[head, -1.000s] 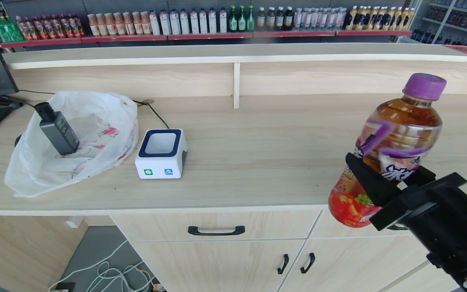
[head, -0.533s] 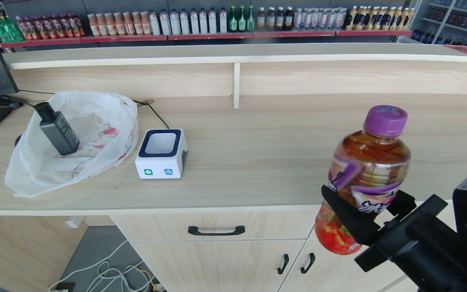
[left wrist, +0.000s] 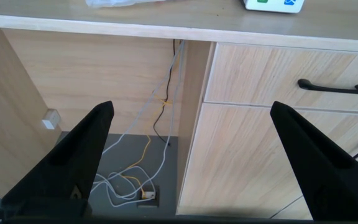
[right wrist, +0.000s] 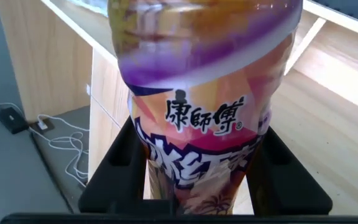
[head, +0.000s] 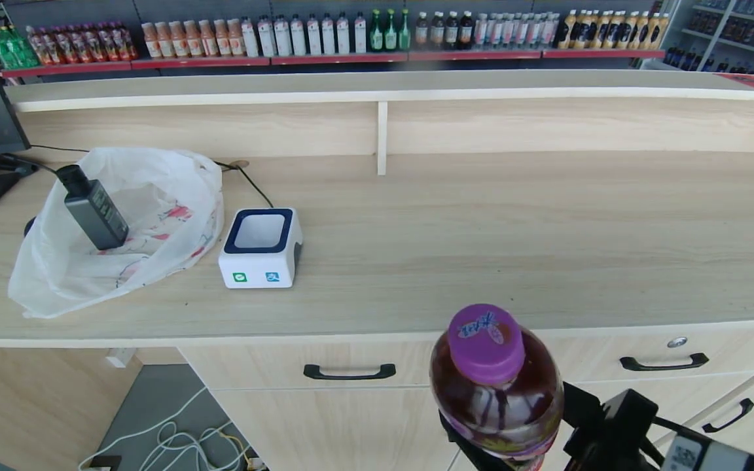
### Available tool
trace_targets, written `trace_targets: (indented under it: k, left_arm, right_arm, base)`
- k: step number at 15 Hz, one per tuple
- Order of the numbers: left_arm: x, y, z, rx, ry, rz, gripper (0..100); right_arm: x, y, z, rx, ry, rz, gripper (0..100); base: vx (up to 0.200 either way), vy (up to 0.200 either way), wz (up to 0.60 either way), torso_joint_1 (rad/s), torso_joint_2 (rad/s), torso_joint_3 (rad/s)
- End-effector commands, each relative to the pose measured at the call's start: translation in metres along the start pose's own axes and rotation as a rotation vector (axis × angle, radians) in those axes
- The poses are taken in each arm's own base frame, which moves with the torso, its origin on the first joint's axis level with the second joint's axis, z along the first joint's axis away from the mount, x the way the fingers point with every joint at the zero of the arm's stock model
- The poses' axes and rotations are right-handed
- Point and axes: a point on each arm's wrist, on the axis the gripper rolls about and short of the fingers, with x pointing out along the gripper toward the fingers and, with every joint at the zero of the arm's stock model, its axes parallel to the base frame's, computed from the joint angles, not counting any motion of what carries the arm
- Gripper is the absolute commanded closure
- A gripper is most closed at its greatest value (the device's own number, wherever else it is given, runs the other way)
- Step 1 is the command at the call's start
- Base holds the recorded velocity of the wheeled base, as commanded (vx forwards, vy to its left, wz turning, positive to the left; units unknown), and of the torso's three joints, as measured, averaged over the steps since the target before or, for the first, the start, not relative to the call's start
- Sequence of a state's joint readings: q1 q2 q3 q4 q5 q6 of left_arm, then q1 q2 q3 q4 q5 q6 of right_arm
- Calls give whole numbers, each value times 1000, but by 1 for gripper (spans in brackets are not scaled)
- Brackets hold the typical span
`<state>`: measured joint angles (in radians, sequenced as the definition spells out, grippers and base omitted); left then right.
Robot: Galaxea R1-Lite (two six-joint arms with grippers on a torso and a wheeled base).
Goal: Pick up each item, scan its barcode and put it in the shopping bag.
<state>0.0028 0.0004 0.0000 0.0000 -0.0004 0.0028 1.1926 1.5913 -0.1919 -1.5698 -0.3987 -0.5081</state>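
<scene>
Most of the scene is taken up by the long wooden counter (head: 482,248), with drawers fitted underneath. Toward its left end a white plastic shopping bag (head: 174,196) is spread open, and a dark grey bottle with a black cap is propped in it. The drink bottle (head: 496,392) is held low in front of the counter's front edge, roughly upright. It's off to the right of the white scanner box (head: 260,247) and well apart from the bag. It's clamped around its labelled middle by the right gripper (right wrist: 197,174), with one black finger on each side. The left gripper (left wrist: 191,152) is seen below counter height, fingers spread wide and nothing between them.

Handling-wise, the bottle looks full of tea, so some weight should be expected. Thin plastic like that can probably be dented if squeezed hard, and the film label is likely a bit slick. The waist, where it's gripped now, seems the best place for it to be held. The purple cap (head: 485,343) end is narrow, and the barcode has to be left uncovered for the scanner.
</scene>
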Motion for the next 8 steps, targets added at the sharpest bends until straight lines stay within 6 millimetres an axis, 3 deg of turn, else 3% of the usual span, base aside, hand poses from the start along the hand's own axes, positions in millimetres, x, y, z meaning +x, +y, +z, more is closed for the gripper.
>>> trace_targets:
  k: [1, 4, 8]
  left_arm:
    - [0, 0, 0, 0, 0, -1, 0]
    - [0, 0, 0, 0, 0, 1, 0]
    - [0, 0, 0, 0, 0, -1, 0]
  right_arm:
    - [-1, 13, -4, -31, 16, 57, 100]
    - [-10, 20, -1, -167, -6, 110, 100]
    - [-16, 14, 6, -366, -83, 127, 100]
  base:
    - [0, 0, 0, 0, 0, 0]
    - [0, 0, 0, 0, 0, 0]
    - [0, 0, 0, 0, 0, 0]
